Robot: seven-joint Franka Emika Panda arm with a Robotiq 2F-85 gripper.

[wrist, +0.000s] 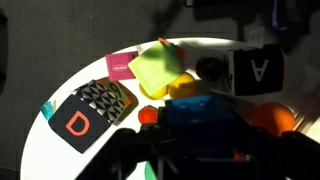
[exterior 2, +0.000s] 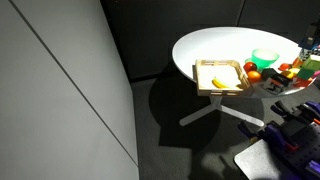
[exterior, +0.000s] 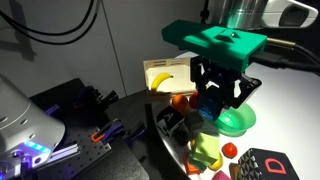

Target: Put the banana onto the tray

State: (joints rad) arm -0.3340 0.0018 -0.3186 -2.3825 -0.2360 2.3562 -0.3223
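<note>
Closest to the wrist camera, my gripper hung over a clutter of toy blocks, its jaws apart and, as far as I could tell, holding a blue block. The banana lay inside the tray near the tabletop edge, off to one side of my gripper and well apart from it. I judged the placing not yet done; what remained called for placing the block without knocking the green bowl.
</note>
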